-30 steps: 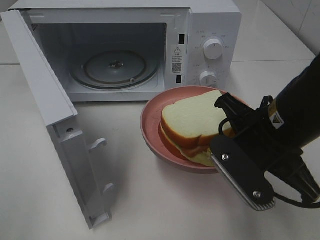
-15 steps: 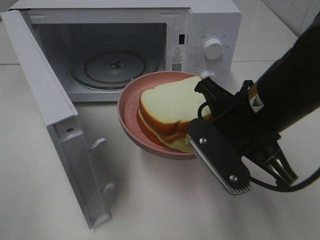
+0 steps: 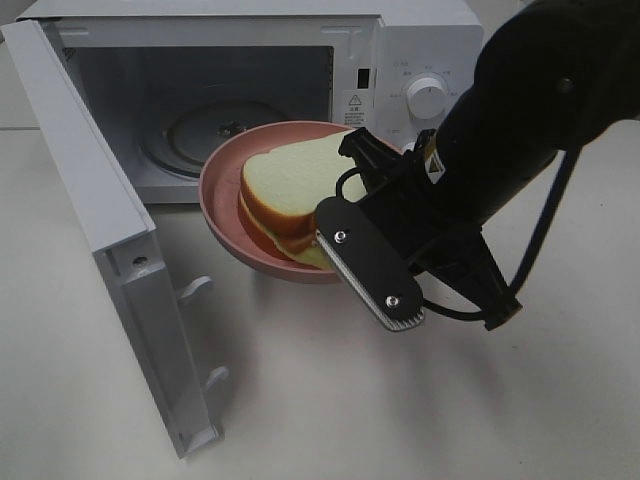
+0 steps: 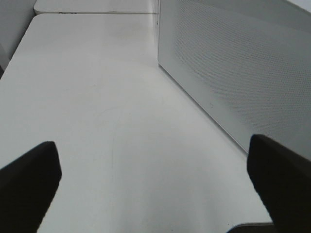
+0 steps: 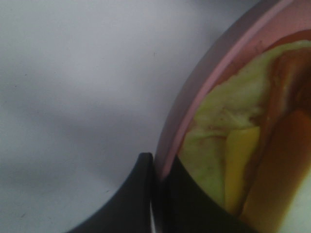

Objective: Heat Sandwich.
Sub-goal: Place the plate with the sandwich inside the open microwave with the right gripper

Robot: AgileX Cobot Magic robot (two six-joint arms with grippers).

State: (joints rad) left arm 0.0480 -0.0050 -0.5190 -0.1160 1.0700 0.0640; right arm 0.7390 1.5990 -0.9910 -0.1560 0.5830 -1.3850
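White tabletop, open-doored microwave far left; right gripper clamped on pink plate rim, left gripper splayed wide.

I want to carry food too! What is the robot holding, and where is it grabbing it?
The right gripper pinches the pink plate by its rim, with the sandwich on it. The left gripper holds nothing.

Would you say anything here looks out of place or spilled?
Nothing stands out: the sandwich lies whole on the plate, which the right end effector pinches by the rim in front of the open microwave.
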